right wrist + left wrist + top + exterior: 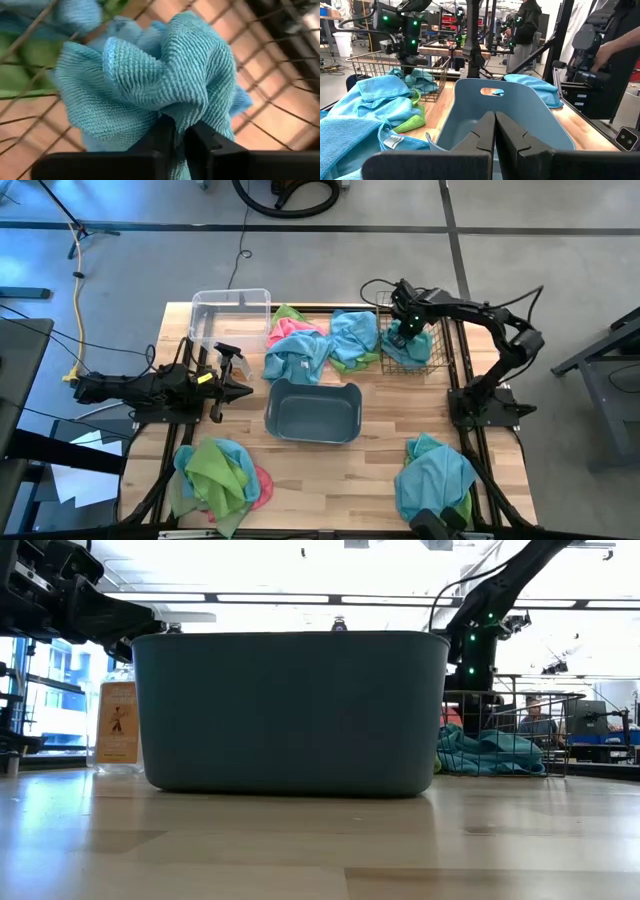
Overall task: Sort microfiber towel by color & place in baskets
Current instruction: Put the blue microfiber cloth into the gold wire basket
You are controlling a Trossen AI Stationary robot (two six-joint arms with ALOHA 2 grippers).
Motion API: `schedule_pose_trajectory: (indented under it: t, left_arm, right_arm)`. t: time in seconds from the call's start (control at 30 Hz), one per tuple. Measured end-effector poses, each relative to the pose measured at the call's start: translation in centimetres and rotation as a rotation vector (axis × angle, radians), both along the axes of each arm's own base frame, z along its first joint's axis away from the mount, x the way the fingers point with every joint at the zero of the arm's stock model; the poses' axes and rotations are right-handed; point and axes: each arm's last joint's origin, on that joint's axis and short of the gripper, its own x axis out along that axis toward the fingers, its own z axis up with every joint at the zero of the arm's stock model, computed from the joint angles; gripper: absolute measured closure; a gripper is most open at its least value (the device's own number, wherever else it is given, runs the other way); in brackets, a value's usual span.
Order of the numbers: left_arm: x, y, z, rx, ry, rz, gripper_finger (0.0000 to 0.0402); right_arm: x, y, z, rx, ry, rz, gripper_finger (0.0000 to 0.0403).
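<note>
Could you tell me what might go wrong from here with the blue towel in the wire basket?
The right claw pinches the blue towel inside the wire basket; the cloth could cling and lift back out. Another blue towel lies on the table beside the basket and might snag the arm.

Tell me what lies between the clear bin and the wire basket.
In the high view, a heap of towels lies between the clear bin and the wire basket.

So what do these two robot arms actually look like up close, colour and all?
Both arms are dark, nearly black, built of jointed segments with thin black cables looping along them. The left arm carries a small yellow marking near its wrist. The right arm shows small green lights by its wrist. Each ends in two flat, black, angular fingers: the left gripper and the right gripper.
</note>
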Motion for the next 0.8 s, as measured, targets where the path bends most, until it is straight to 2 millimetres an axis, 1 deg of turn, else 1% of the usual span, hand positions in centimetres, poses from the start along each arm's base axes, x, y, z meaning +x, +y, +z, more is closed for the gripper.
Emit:
schedule_pose_trajectory:
  t: [0.13, 0.23, 0.37, 0.47, 0.6, 0.8]
  left_arm:
    - [0.0, 0.0, 0.0, 0.0, 0.0, 0.0, 0.0402]
    - [0.0, 0.0, 0.0, 0.0, 0.0, 0.0, 0.0401]
    - [0.0, 0.0, 0.0, 0.0, 0.0, -0.001, 0.0402]
    - [0.0, 0.0, 0.0, 0.0, 0.0, -0.001, 0.0401]
    - [0.0, 0.0, 0.0, 0.0, 0.0, 0.0, 0.0402]
    - [0.0, 0.0, 0.0, 0.0, 0.0, 0.0, 0.0402]
  right_arm:
    - [0.0, 0.0, 0.0, 0.023, -0.012, -0.005, 0.031]
    - [-0.1, 0.1, 0.6, 0.029, -0.001, -0.027, 0.0261]
    - [-0.1, -0.2, 1.9, 0.015, 0.045, -0.046, 0.0192]
    - [0.2, -0.5, 3.5, 0.002, 0.049, -0.028, 0.0154]
    - [0.6, -1.1, 6.1, -0.023, 0.04, 0.007, 0.0132]
    - [0.5, -1.9, 10.0, -0.063, 0.007, -0.01, 0.013]
